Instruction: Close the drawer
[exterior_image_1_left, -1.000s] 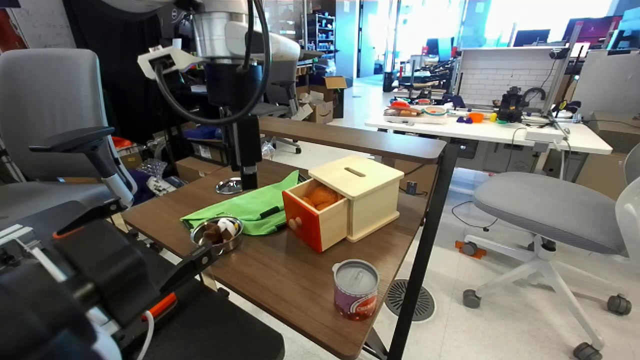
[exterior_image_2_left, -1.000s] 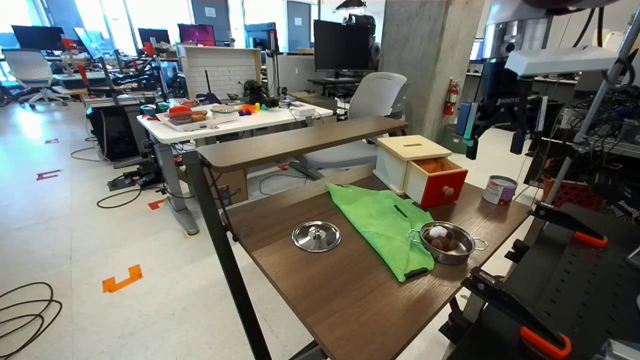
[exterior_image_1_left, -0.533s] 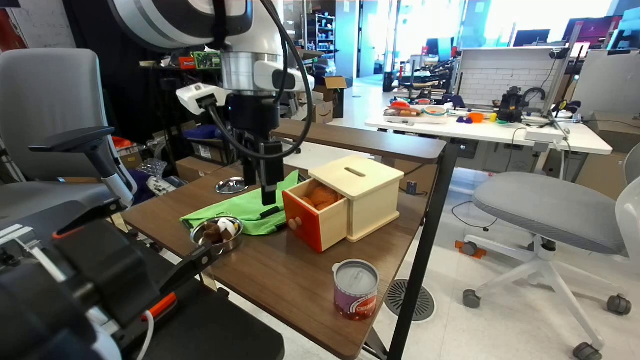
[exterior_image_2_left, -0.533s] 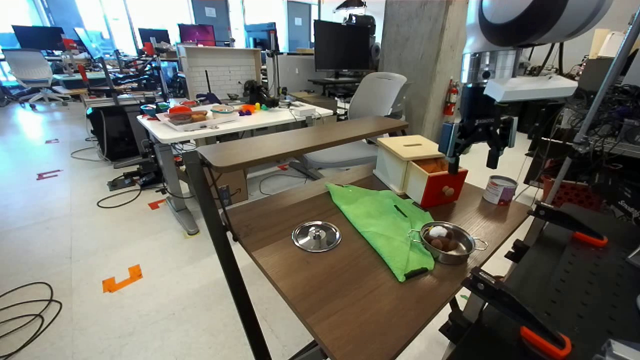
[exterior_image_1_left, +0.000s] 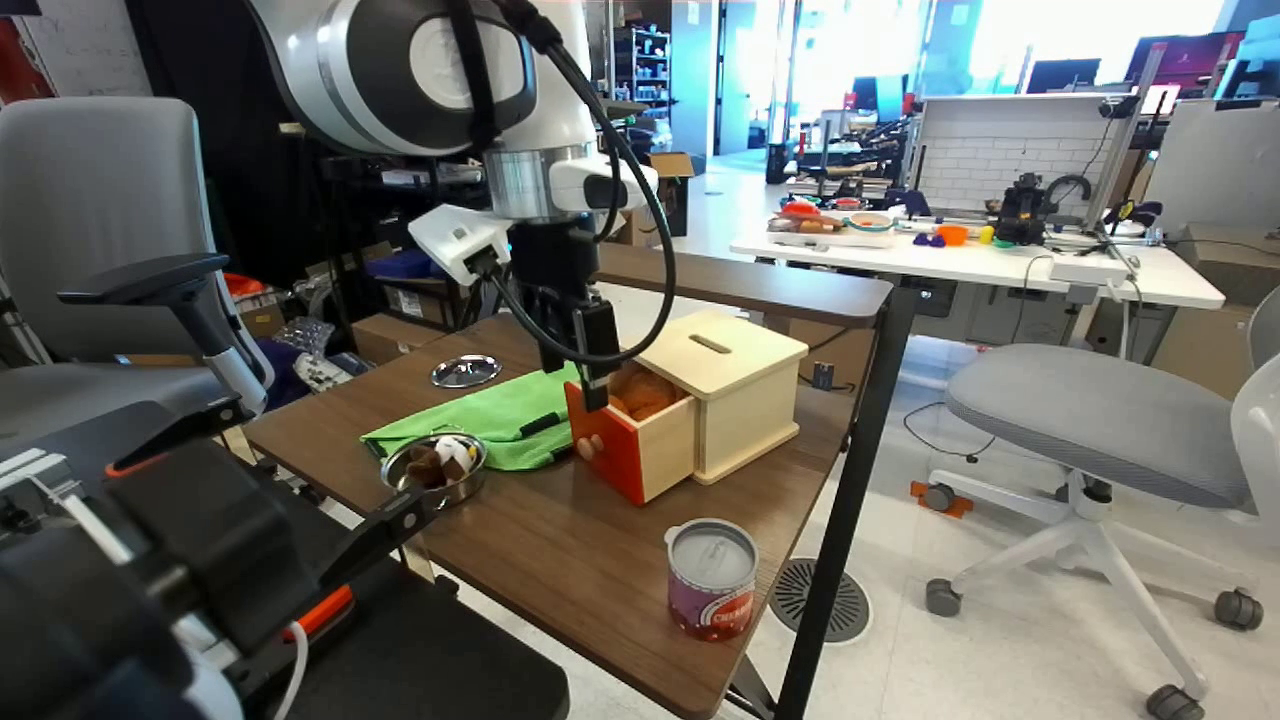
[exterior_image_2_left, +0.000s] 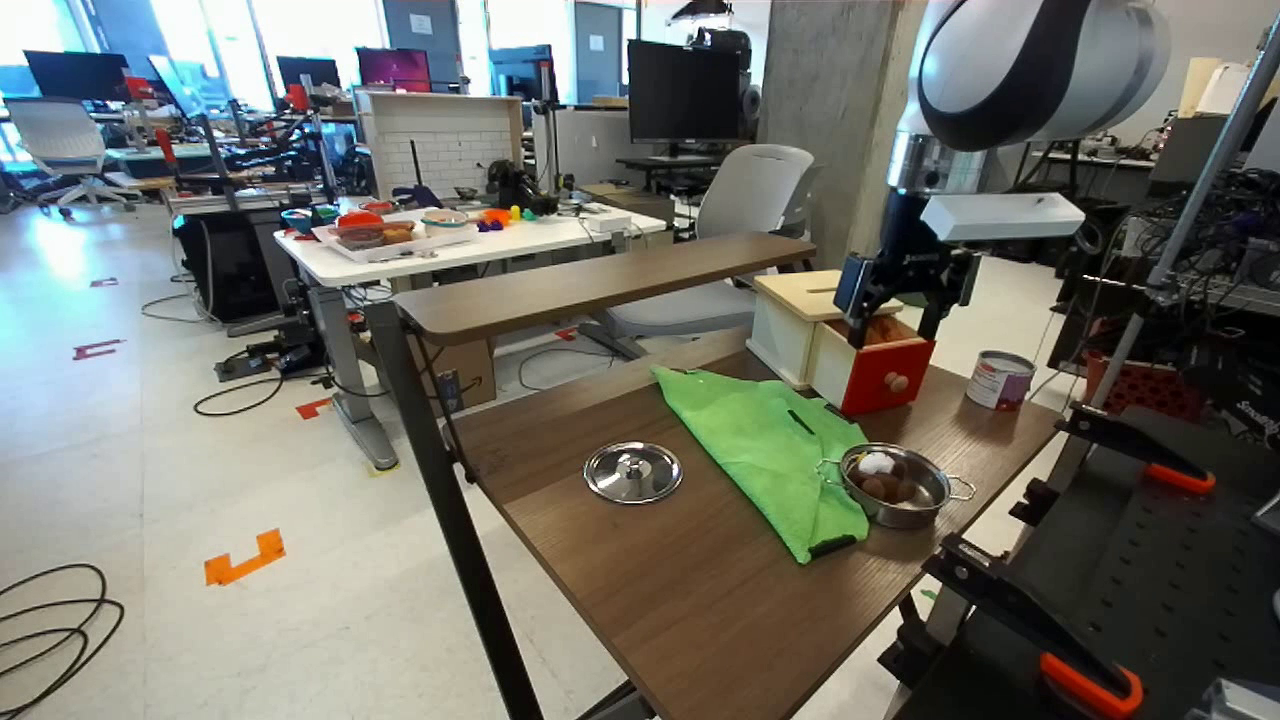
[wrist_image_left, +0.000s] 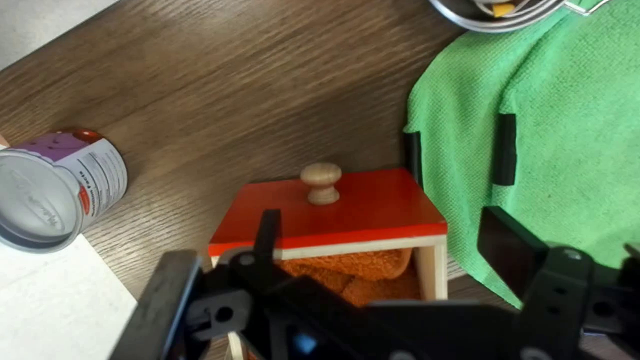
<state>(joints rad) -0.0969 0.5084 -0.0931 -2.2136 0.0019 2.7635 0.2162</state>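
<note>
Since the empty hand (exterior_image_2_left: 892, 331) was spread wide, the drawer (wrist_image_left: 370, 205) beneath it could be jammed by fingers (wrist_image_left: 510, 252) lowered inside.

The dark-brown wood-grain tabletop (exterior_image_2_left: 720, 590) stretches below the parted jaws; a pale wooden drawer box (exterior_image_1_left: 738, 410) stands on it nearest them; a green cloth (exterior_image_2_left: 765, 455) spreads past one jaw; on that side a two-handled steel pot (exterior_image_2_left: 905, 514) sits at the cloth's edge, and a round steel pot lid (exterior_image_2_left: 633, 473) lies well apart, beyond the cloth; a purple-and-red tin can (exterior_image_1_left: 712, 587) stands past the other jaw.
</note>
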